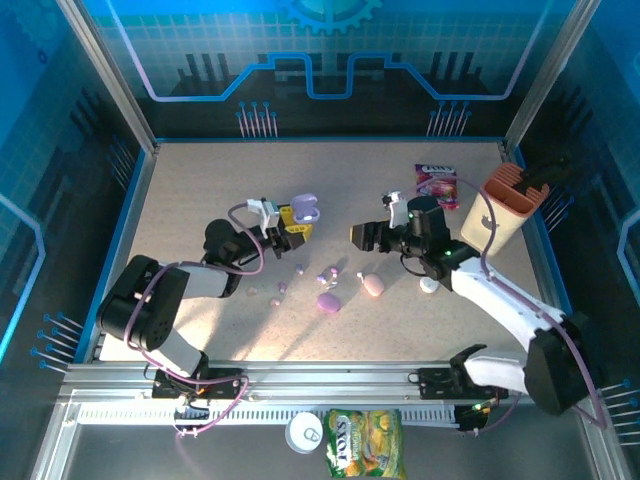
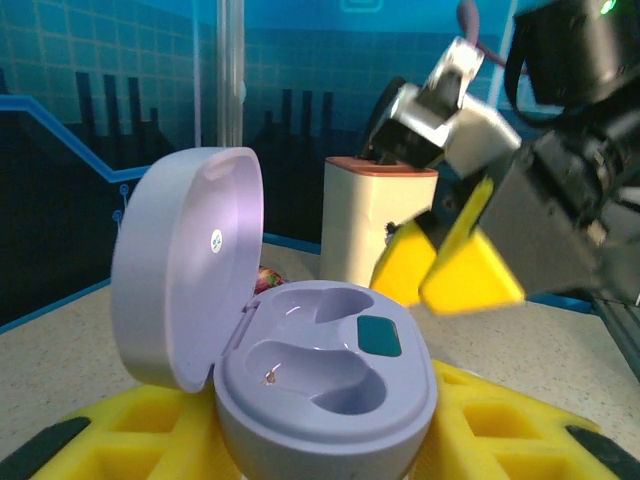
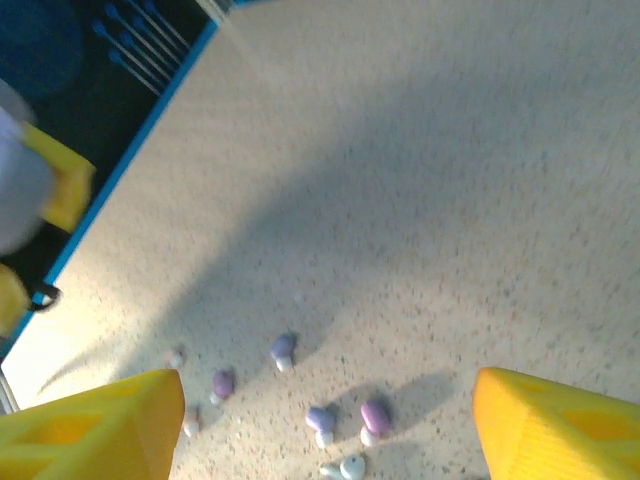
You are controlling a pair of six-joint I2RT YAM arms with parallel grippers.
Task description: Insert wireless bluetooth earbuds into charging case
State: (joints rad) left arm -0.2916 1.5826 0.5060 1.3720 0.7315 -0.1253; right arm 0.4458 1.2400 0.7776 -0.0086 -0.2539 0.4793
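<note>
A lilac charging case (image 2: 330,390) stands with its lid up and both cavities empty, and my left gripper (image 1: 288,228) is shut on its base between yellow fingers (image 2: 500,420). From above, the case (image 1: 305,208) sits left of centre. Several tiny lilac, pink and white earbuds (image 1: 327,274) lie scattered on the table just in front of it. My right gripper (image 1: 366,236) hovers open above them with nothing between its fingers. In the right wrist view a lilac earbud (image 3: 375,414) and another (image 3: 283,346) lie between my yellow fingertips (image 3: 110,425).
Closed pebble cases lie near the earbuds: lilac (image 1: 328,301), pink (image 1: 373,285), white (image 1: 428,285). A beige holder (image 1: 508,207) and a snack packet (image 1: 437,184) stand at the back right. A chip bag (image 1: 364,444) lies below the rail.
</note>
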